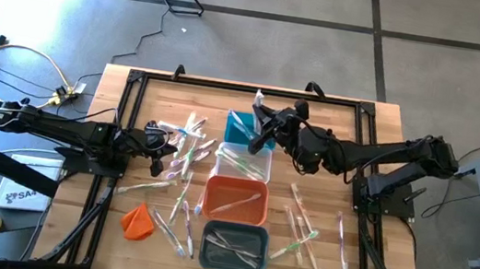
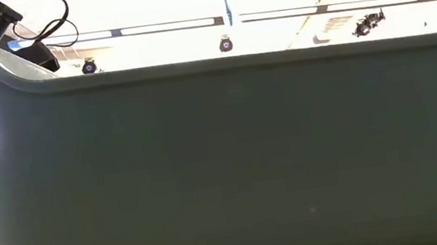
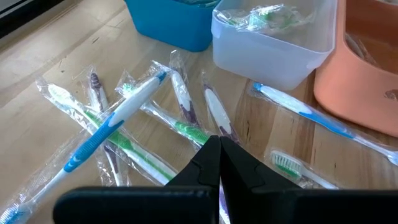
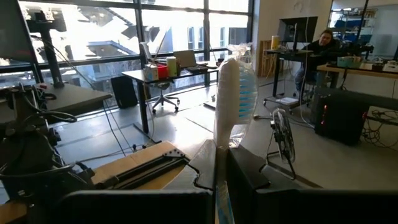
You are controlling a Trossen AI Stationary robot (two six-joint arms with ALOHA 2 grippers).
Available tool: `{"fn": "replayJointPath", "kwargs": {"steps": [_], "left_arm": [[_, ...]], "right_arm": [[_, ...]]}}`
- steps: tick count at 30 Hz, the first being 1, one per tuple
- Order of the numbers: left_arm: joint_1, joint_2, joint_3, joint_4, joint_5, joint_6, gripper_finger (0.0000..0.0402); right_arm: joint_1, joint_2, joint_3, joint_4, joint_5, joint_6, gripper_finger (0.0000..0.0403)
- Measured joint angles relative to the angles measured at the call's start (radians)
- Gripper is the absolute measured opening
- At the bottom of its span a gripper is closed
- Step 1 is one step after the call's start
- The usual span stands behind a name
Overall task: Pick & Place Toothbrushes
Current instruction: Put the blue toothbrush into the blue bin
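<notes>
Right wrist view: right tool (image 4: pixel 221 163) is clamping a wrapped toothbrush (image 4: pixel 234 99) by its end, seemingly; it risks slipping toward the teal bin (image 1: pixel 243 127) below. Left tool (image 3: pixel 219 163) is resting closed and empty.

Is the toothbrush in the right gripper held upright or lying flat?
Upright. The right gripper is shut on the toothbrush, whose wrapped head stands straight up from the fingers, above the teal bin.

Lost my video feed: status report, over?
Right gripper shut on wrapped toothbrush, above teal bin. Left gripper shut, empty, over loose toothbrushes. Nothing blocking.
</notes>
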Motion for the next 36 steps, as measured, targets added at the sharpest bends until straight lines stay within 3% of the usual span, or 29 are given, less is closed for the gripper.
{"fn": "replayJointPath", "kwargs": {"steps": [6,11,19,25,29,36], "left_arm": [[0.0,0.0,0.0,0.0,0.0,0.0,0.0],[0.0,0.0,0.0,0.0,0.0,0.0,0.0],[0.0,0.0,0.0,-0.001,0.0,0.0,0.0],[0.0,0.0,0.0,-0.002,0.0,0.0,0.0],[0.0,0.0,0.0,-0.006,0.0,0.0,0.0],[0.0,0.0,0.0,-0.009,0.0,0.009,0.0]], "right_arm": [[-0.004,0.025,0.017,0.017,-0.04,-0.004,0.0008],[-0.024,0.127,0.114,-0.006,-0.162,-0.089,0.0008],[-0.103,0.253,0.306,-0.348,-0.219,-0.117,0.0008],[-0.172,0.281,0.319,-0.425,-0.33,-0.093,0.0008],[-0.216,0.296,0.32,-0.515,-0.35,-0.048,0.0008],[-0.276,0.357,0.32,-0.577,-0.502,0.0,0.0008]]}}
